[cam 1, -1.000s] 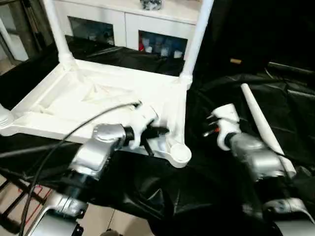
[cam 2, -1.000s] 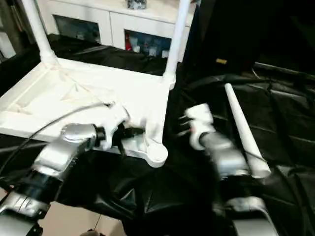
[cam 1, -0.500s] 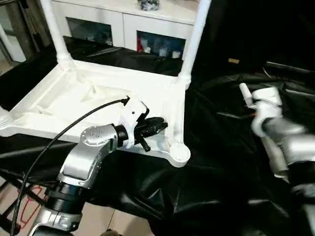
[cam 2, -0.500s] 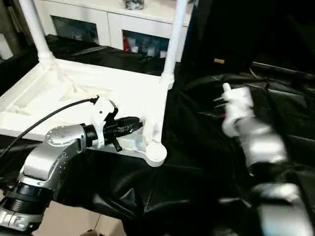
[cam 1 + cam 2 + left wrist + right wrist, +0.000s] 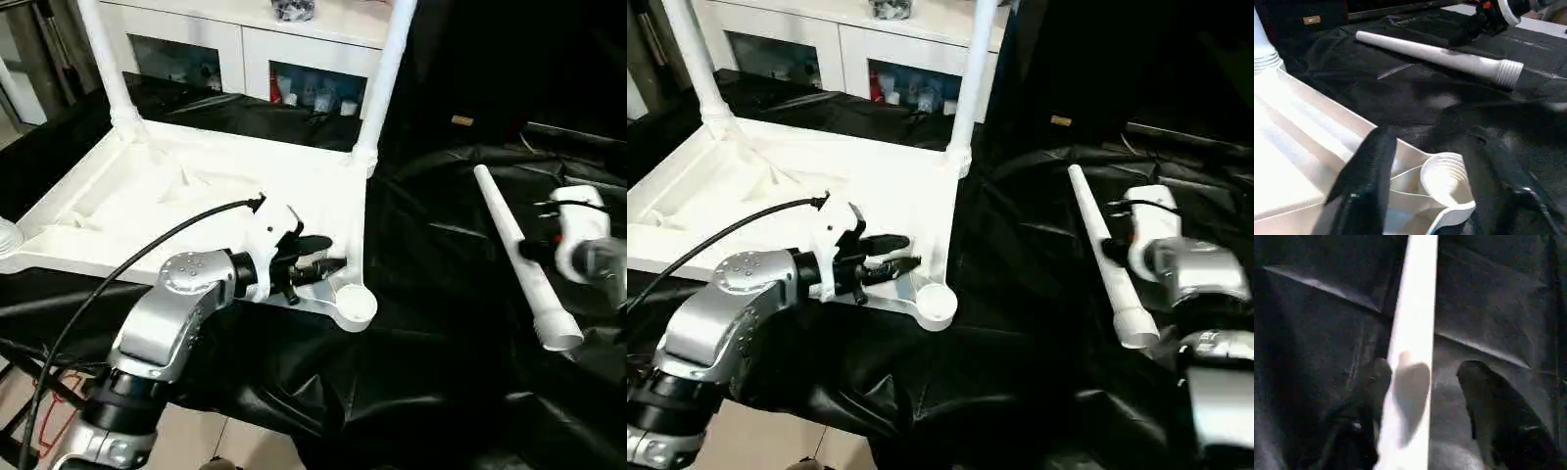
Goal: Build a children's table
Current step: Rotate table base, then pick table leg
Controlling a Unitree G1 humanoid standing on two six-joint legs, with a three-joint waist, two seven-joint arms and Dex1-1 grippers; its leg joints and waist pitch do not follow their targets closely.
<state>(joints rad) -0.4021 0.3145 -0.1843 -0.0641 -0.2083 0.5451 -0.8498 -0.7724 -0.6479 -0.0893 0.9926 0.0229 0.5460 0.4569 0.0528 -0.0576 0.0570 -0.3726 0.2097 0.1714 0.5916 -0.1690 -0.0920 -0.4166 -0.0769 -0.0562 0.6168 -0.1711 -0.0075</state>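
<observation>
Black drape (image 5: 411,372), white cabinet (image 5: 250,44)

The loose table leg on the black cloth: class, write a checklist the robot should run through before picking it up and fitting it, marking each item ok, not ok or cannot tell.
1. Loose leg lies free on the black cloth, nothing on it: ok.
2. Right claw open, one finger on each side of the leg: ok.
3. Right claw already gripping the leg: not ok, fingers stand apart from it.
4. Near corner socket empty, threads visible: ok.
5. Left claw open beside that socket, holding nothing: ok.
6. Two far legs standing upright in the tabletop: ok; whether fully screwed in: cannot tell.
</observation>
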